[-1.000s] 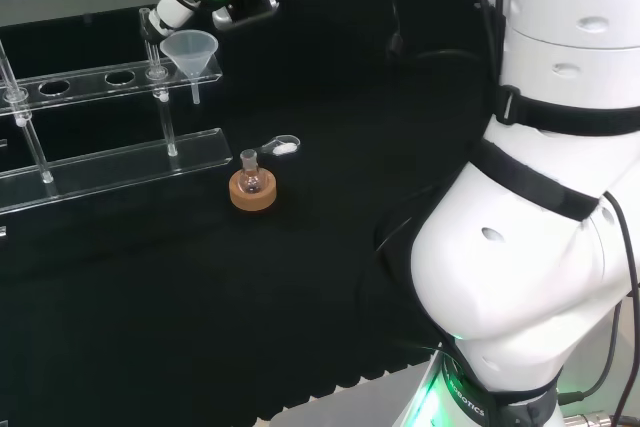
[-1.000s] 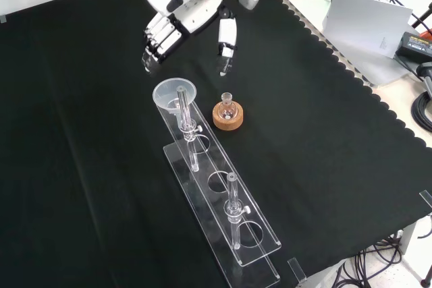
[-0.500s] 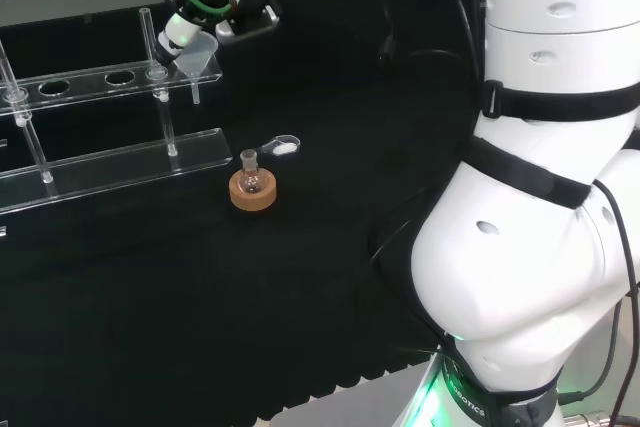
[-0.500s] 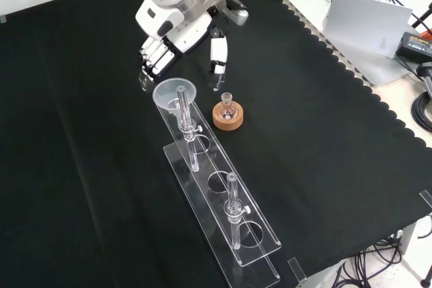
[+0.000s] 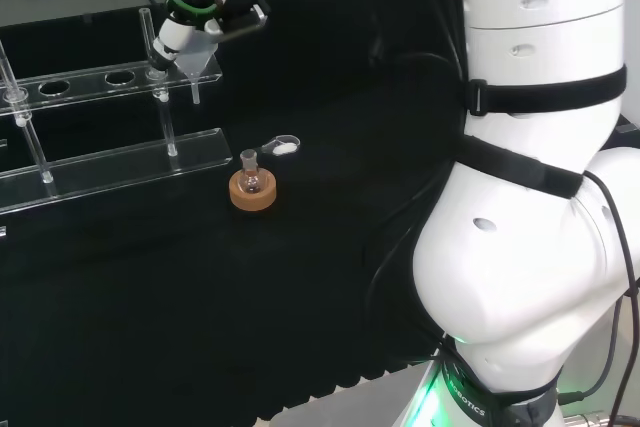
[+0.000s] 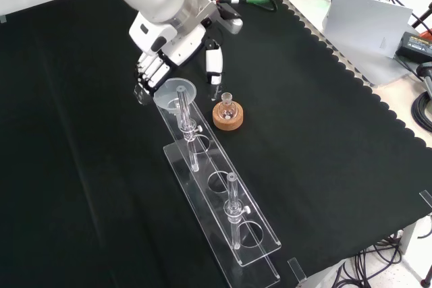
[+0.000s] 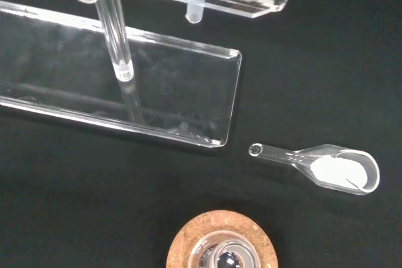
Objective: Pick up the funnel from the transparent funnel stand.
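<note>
Black cloth [image 6: 324,139], clear funnel [image 6: 175,92], clear stand [image 6: 223,220], tan cork ring [image 6: 228,117], black-and-white hand [image 6: 169,45], white powder in clear scoop [image 7: 336,171]

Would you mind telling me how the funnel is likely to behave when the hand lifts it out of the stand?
The funnel looks thin and clear, so probably light and rigid. Its stem hangs through a hole in the transparent stand, so it should lift straight up; tilted, it may catch. The hand meets a smooth cone, which might slip.
</note>
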Available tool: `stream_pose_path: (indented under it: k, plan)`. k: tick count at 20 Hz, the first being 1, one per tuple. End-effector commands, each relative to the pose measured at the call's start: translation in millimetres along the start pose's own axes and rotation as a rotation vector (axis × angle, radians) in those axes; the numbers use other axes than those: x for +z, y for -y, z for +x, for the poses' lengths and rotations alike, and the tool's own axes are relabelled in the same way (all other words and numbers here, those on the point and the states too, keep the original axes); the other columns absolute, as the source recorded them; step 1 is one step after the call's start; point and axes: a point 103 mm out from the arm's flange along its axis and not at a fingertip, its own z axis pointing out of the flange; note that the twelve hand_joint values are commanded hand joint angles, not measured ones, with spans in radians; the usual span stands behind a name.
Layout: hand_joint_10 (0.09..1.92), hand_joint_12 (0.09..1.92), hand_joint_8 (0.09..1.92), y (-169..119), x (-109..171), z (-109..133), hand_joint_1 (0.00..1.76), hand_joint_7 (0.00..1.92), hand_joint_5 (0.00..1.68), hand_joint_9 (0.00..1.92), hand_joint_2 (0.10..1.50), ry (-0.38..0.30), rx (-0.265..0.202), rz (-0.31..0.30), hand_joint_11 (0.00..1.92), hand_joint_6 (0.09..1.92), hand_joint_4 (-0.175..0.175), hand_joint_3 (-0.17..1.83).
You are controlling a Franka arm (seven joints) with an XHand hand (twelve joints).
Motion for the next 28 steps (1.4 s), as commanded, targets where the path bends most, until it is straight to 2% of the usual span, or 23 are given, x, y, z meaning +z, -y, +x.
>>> stream_pose_path:
  k: [1, 9, 17, 24, 28]
  plan:
    - [0.91, 1.51, 0.25, -2.1, 1.8, 7.7, 0.48, 0.00, 0.00, 0.04, 0.78, 0.030, -0.006, 0.034, 0.23, 0.09, -0.010, 0.10]
    - [0.92, 1.50, 0.32, -3.1, -0.6, 7.8, 0.57, 0.00, 0.00, 0.05, 0.80, 0.077, 0.009, 0.037, 0.24, 0.09, -0.009, 0.10]
    - [0.92, 1.50, 0.32, -10.2, -1.0, 6.1, 0.64, 0.00, 0.03, 0.06, 0.80, 0.094, 0.016, 0.080, 0.24, 0.09, 0.002, 0.11]
    - [0.90, 1.49, 0.51, -13.9, 2.6, 4.1, 0.66, 0.00, 0.12, 0.12, 0.79, 0.102, 0.015, 0.094, 0.25, 0.09, 0.021, 0.15]
    - [0.88, 1.49, 0.54, -14.3, 2.2, 3.4, 0.67, 0.00, 0.13, 0.17, 0.78, 0.119, 0.032, 0.099, 0.26, 0.09, 0.023, 0.20]
